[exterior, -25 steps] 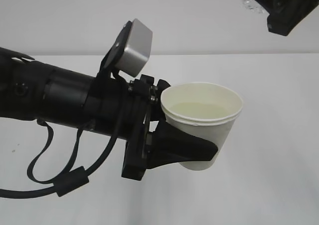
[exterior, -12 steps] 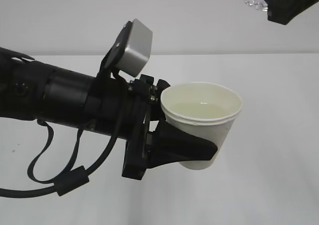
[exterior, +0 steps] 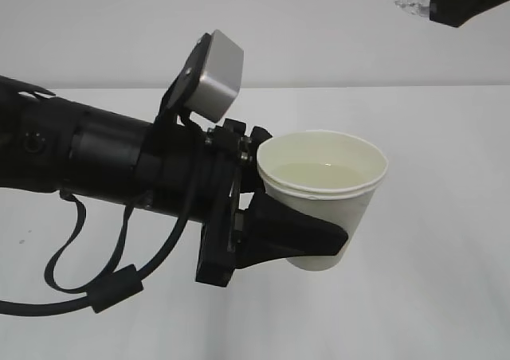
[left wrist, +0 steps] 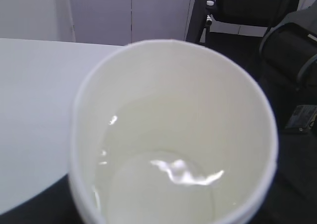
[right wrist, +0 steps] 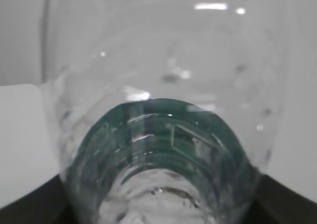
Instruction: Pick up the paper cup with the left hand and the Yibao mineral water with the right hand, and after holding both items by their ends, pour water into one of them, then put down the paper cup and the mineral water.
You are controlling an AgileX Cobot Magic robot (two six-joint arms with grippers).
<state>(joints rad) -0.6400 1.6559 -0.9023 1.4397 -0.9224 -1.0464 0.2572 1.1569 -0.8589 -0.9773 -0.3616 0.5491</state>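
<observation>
where wall (exterior: 319, 25) meets white table (exterior: 446, 217)

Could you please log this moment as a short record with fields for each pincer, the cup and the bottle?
left pincer: closed around the paper cup, holding it upright above the table
cup contents: water inside, well below the rim
right pincer: at the top right edge of the exterior view, holding the Yibao mineral water
bottle: clear, green label, only a small part shows beside the pincer
</observation>
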